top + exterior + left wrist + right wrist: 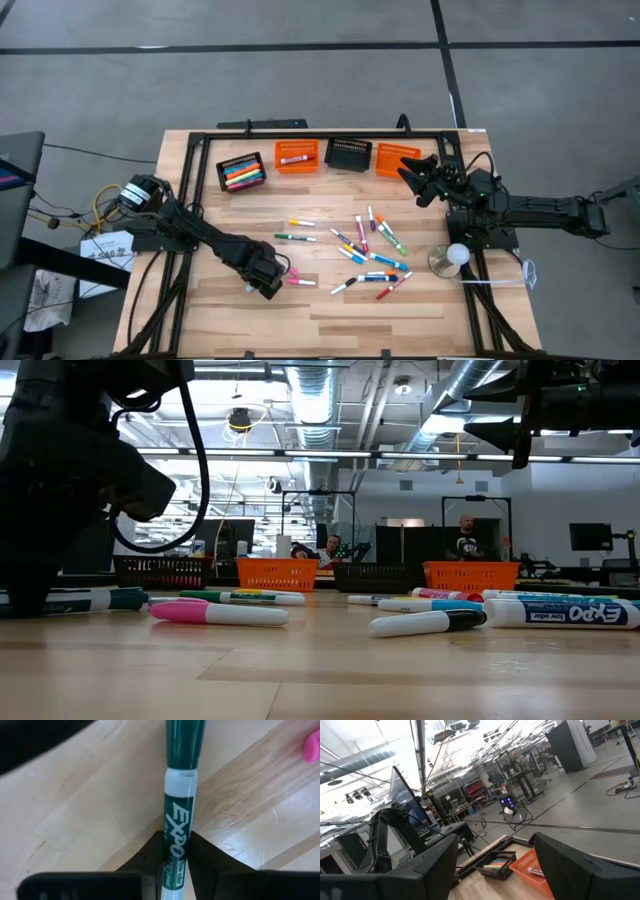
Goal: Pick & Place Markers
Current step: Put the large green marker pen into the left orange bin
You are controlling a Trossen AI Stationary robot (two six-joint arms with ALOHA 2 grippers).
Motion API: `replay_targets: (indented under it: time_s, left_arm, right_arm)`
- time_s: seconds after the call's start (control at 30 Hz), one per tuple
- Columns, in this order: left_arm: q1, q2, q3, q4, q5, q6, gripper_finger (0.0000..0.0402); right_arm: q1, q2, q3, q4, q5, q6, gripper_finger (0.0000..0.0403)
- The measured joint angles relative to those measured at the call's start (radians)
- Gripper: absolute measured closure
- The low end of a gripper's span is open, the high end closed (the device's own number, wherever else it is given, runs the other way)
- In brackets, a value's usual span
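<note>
Nearest the front edge of the table, the left gripper sits low on the wood, its two dark fingers pinched narrow onto a green marker; from the wrist the white barrel runs out between them toward its green cap, lying flat on the boards. A pink marker lies just beside that gripper, on its right. Past it, the loose markers are spread over the middle of the table: roughly fifteen by my count from above, though some overlap and the tally is not exact. Two lie apart toward the left, a yellow-capped one and a green one; the rest cluster right of centre, pink, blue, green and black caps mixed. A small round stand with a white ball sits at the right edge. Farther back, four slatted baskets line the rear: a black basket holding several coloured markers, an orange basket with a single red one in it, a second black basket, contents not made out, and a second orange basket. The right gripper hangs raised beside that last orange basket, fingers spread wide, holding nothing. Beyond the table, two people sit in the room
</note>
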Motion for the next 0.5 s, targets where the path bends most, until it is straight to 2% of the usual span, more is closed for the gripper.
replay_targets:
  time_s: [0.2,0.4,0.5]
  left_arm:
    - [-0.012,-0.074,-0.014,-0.033,0.022,0.000,0.0341]
    - [-0.015,-0.232,-0.013,-0.157,0.073,-0.039,0.0341]
    - [-0.020,-0.312,-0.014,-0.141,0.073,-0.045,0.0341]
  right_arm:
    - [0.000,0.000,0.000,0.000,0.000,0.000,0.0148]
    - [0.000,0.000,0.000,-0.004,0.000,0.000,0.0148]
    - [-0.001,0.000,0.000,-0.008,0.000,0.000,0.0148]
